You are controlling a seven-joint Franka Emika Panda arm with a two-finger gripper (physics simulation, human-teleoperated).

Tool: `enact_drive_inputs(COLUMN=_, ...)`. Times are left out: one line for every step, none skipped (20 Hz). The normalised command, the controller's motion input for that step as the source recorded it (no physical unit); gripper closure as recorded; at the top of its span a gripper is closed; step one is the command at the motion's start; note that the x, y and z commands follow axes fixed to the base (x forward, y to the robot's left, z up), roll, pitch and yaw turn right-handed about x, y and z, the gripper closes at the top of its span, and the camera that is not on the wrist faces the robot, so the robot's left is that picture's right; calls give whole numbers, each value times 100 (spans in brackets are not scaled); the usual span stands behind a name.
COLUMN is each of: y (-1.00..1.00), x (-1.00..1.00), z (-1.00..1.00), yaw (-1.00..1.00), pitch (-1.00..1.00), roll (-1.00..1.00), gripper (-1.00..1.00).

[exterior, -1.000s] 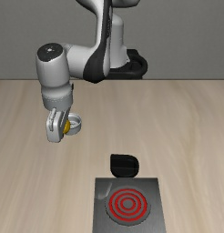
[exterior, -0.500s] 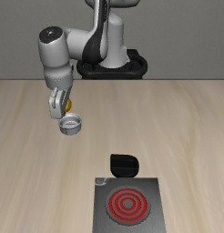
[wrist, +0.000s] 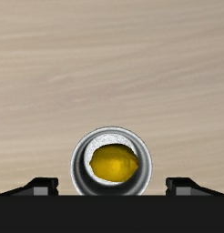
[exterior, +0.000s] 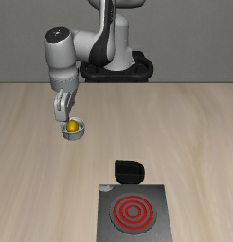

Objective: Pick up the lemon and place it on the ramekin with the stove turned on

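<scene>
At the exterior view's left, the lemon (wrist: 114, 164) is seated inside the ramekin (wrist: 78, 165) on the wooden table (exterior: 185, 123). The gripper (exterior: 66, 115) is held just above it, fingers (wrist: 39, 187) spread wide and clear of both lemon and rim. Toward the exterior view's right, well apart from the ramekin, a black object (exterior: 129, 170) is seen just behind the stove (exterior: 158, 219), whose burner rings are lit red.

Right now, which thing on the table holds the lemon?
The ramekin, below the open fingers; the lemon sits inside. The black object and stove lie apart.
</scene>
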Motion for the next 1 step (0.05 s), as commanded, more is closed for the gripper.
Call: enact_drive_inputs(y=0, x=0, z=0, yaw=0, pitch=0, roll=0, gripper=-100)
